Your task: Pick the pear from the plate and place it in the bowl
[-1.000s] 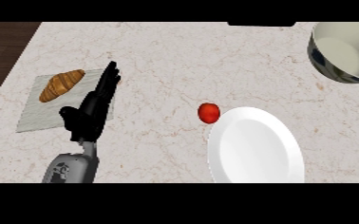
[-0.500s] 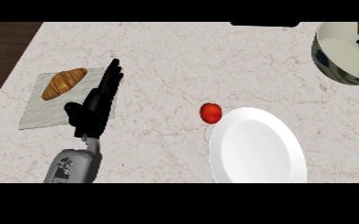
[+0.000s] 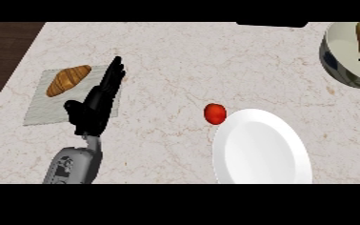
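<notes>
A small red fruit (image 3: 215, 113) lies on the counter just off the upper left rim of the white plate (image 3: 262, 148), which has nothing on it. The dark-rimmed bowl (image 3: 342, 52) is cut off by the view's right edge at the top. My left hand (image 3: 95, 106) stands at the left with straight fingers pointing up, holding nothing, well left of the fruit. My right hand does not show.
A croissant (image 3: 68, 79) lies on a grey napkin (image 3: 48, 109) at the far left, partly under my left hand. A dark object (image 3: 271, 24) sits at the counter's back edge. The dark floor shows at the upper left corner.
My left hand has shifted slightly to the right; the fruit, plate and bowl have also shifted slightly to the right in the view.
</notes>
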You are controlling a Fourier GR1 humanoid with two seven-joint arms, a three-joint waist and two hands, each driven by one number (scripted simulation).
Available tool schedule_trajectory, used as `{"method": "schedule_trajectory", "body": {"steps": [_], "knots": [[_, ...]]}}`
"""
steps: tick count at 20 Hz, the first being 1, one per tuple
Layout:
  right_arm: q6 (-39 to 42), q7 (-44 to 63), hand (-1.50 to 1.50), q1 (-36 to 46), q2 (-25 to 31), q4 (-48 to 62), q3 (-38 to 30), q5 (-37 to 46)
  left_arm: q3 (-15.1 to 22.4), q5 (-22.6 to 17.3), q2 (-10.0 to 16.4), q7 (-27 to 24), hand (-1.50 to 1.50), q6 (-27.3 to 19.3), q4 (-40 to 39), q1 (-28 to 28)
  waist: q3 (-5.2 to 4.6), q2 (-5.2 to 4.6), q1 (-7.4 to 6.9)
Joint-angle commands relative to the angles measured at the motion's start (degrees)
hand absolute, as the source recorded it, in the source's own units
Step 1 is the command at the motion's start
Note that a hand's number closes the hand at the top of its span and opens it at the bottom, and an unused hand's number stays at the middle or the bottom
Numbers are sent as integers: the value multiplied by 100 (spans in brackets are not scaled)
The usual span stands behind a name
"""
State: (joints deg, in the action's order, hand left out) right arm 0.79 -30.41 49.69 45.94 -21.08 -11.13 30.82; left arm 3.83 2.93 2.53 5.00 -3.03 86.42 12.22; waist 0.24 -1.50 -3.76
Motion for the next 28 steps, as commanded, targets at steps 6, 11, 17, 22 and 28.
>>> {"method": "schedule_trajectory", "body": {"steps": [6,11,17,22,28], "knots": [[1197,-781,-150,251,78,965,-109,-88,174,111,-95,-68,0,-35,115,-168,14,-24,-83],[1249,-1470,-150,227,19,1097,-715,-668,65,53,-19,-100,0,10,86,-138,21,-26,-36],[1529,-1263,-150,521,383,1341,-1287,-1179,-25,-71,68,65,0,116,205,-60,11,0,5],[2426,-771,-150,689,853,1575,-1474,-1373,144,88,-162,-242,0,-37,14,-253,9,-10,4],[3271,-722,-150,461,1251,1669,-1749,-1671,59,37,-175,-92,0,-67,-17,-10,21,-33,58]]}}
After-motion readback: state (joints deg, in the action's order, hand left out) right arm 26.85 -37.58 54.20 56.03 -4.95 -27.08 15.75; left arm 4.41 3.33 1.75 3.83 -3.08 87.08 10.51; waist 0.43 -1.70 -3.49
